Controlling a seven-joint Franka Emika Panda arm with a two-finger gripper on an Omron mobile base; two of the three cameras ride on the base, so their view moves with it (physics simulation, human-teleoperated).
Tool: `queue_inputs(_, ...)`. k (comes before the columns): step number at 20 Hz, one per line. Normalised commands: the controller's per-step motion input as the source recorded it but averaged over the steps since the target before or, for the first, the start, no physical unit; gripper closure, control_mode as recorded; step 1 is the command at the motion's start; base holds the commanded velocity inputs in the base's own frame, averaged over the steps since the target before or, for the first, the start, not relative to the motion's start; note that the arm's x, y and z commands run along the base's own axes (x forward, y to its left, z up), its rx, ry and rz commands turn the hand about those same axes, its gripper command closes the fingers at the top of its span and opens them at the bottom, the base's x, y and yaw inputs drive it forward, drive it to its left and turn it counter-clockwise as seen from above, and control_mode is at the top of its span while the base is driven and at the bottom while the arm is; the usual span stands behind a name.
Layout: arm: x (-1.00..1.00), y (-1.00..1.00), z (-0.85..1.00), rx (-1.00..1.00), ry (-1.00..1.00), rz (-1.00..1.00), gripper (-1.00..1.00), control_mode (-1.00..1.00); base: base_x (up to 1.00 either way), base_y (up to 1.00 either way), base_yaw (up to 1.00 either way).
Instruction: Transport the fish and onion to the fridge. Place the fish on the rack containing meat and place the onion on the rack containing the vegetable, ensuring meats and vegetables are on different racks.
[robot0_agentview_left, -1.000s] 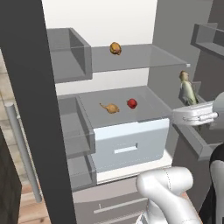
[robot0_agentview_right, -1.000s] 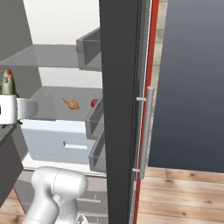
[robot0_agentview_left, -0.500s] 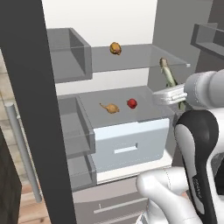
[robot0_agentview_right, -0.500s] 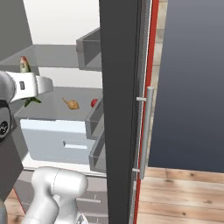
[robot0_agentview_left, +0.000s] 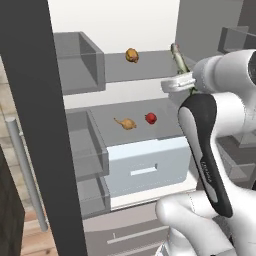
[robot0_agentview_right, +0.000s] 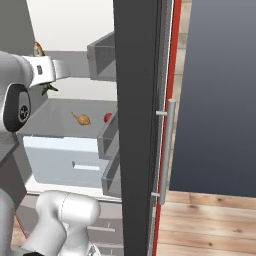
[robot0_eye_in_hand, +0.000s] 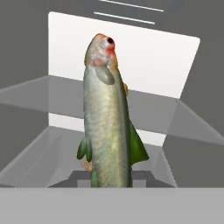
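Observation:
My gripper (robot0_agentview_left: 181, 73) is shut on the fish (robot0_agentview_left: 177, 56), a slim greenish-silver fish held upright, head up, over the right end of the upper rack (robot0_agentview_left: 150, 67) in the open fridge (robot0_agentview_left: 115, 20). In the hand view the fish (robot0_eye_in_hand: 107, 122) stands tall in front of the white back wall. The meat (robot0_agentview_left: 131, 55), a round orange-brown lump, lies on that upper rack to the left of the fish. On the lower rack (robot0_agentview_left: 107, 112) the onion (robot0_agentview_left: 126, 123) lies beside the red vegetable (robot0_agentview_left: 150, 118). From the right, the fish's head (robot0_agentview_right: 37, 48) shows above my hand.
A white drawer (robot0_agentview_left: 145, 165) sits under the lower rack. Grey side bins (robot0_agentview_left: 80, 62) line the left inner wall. The dark open door (robot0_agentview_right: 137, 125) with its metal handle (robot0_agentview_right: 167, 150) stands to the right. My own forearm (robot0_agentview_left: 205, 150) rises in front of the fridge's right side.
My arm has swung left and up, carrying the fish from right of the fridge opening to the right end of the upper rack. The meat, onion and vegetable have not moved.

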Motion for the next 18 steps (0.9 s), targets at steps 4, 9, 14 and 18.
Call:
queue_inputs(4,0.89,0.00,0.09,0.00,0.00,0.00,1.00,-1.00,0.00,0.00,0.00)
queue_inputs(9,0.86,0.00,-0.03,0.00,0.00,0.02,1.00,-1.00,0.00,0.00,0.00)
queue_inputs(14,0.79,0.17,-0.22,0.00,-0.08,0.04,1.00,-1.00,0.00,0.00,0.00)
queue_inputs(18,0.98,0.43,-0.24,0.00,-0.05,0.01,1.00,-1.00,0.00,0.00,0.00)
